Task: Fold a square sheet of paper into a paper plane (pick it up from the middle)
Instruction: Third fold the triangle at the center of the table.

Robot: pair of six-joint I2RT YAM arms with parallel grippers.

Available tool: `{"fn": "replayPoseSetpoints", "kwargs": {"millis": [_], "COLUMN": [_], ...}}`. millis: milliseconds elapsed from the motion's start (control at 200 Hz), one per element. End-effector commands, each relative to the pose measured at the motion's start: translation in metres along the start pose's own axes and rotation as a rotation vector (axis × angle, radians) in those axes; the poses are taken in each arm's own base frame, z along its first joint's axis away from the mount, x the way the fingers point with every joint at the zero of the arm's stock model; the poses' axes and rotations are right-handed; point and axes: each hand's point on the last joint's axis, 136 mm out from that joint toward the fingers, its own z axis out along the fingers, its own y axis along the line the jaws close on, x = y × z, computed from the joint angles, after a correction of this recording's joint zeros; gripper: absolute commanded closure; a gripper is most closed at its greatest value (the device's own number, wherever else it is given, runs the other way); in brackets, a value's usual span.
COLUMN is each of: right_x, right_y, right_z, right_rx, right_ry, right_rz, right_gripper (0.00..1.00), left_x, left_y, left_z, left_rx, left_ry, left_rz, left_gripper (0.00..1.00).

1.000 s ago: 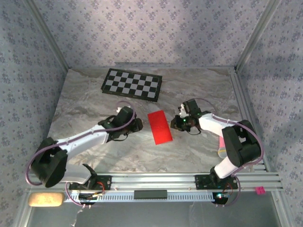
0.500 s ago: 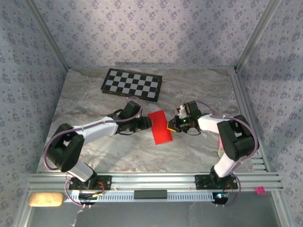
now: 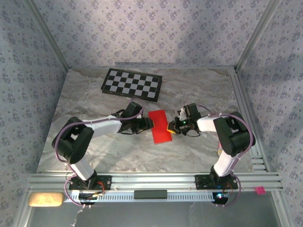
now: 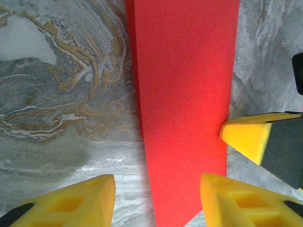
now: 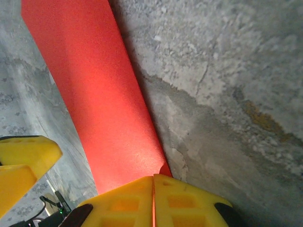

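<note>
Over the last second the left arm had swung in across the worktop (image 3: 94, 146), bringing the left fingers (image 3: 150, 124) up to the left edge of the red sheet of paper (image 3: 160, 126). They were spread apart and grasped nothing, with the sheet running between them in the wrist view. The right fingers (image 3: 173, 126) had closed the last bit and sat clenched, tips against the sheet's right edge; whether they pinched it could not be told. The sheet, a narrow folded rectangle, lay flat mid-worktop and had hardly moved. With 2 arms flanking it, the next crease looked ready to start.
</note>
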Motion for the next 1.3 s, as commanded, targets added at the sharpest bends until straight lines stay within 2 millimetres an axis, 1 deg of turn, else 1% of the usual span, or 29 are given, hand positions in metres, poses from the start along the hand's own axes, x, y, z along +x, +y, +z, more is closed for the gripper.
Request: {"fn": "replayPoseSetpoints", "kwargs": {"millis": [0,315,575,700,785,1294], "right_x": [0.019,0.020,0.021,0.021,0.021,0.020], "right_y": [-0.034,-0.037,-0.036,-0.036,-0.036,-0.035], "right_z": [0.009,0.009,0.011,0.013,0.013,0.013], "right_rx": [0.108,0.136,0.130,0.132,0.130,0.127], "right_ry": [0.034,0.041,0.046,0.048,0.046,0.044], "right_rz": [0.114,0.116,0.107,0.107,0.107,0.105], "right_gripper": [0.91,0.91,0.91,0.91,0.91,0.91], "left_x": [-0.007,-0.007,-0.003,-0.001,-0.001,-0.003], "left_y": [-0.012,-0.012,-0.003,-0.003,-0.003,-0.004], "left_z": [0.006,0.021,0.029,0.032,0.033,0.034], "left_rx": [0.051,0.064,0.050,0.061,0.065,0.078], "left_ry": [0.007,0.037,0.055,0.063,0.067,0.053], "left_rz": [-0.015,-0.028,-0.045,-0.051,-0.053,-0.058], "left_gripper": [0.50,0.59,0.61,0.65,0.69,0.73]}}
